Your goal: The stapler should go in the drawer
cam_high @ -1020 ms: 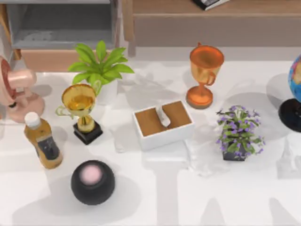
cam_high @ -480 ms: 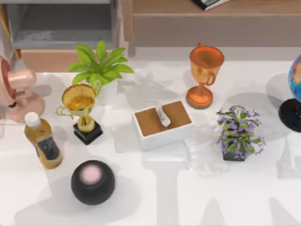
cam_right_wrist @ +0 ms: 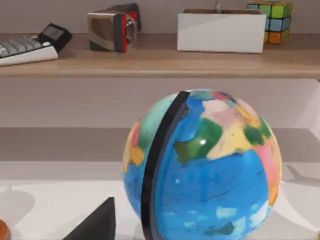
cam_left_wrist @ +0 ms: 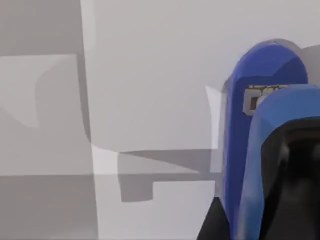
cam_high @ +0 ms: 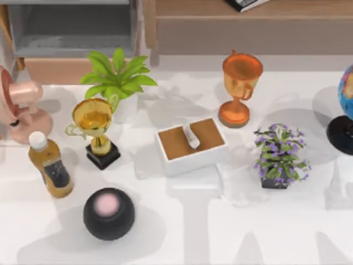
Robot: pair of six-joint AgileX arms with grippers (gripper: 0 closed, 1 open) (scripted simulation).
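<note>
Nothing on the white surface (cam_high: 182, 232) has shifted over the past second: the tissue box (cam_high: 191, 144) sits at centre, the amber bottle (cam_high: 51, 165) and black ball (cam_high: 108, 213) to its left, the orange trophy (cam_high: 240, 88) behind it on the right. Left of that box, at the back, the drawer (cam_high: 71, 33) stands open. Up close in the left wrist view, the stapler (cam_left_wrist: 260, 135) shows its blue body against pale grey walls; whether the left arm's jaws grasp it cannot be told. Beside the right arm stands the globe (cam_right_wrist: 202, 167).
</note>
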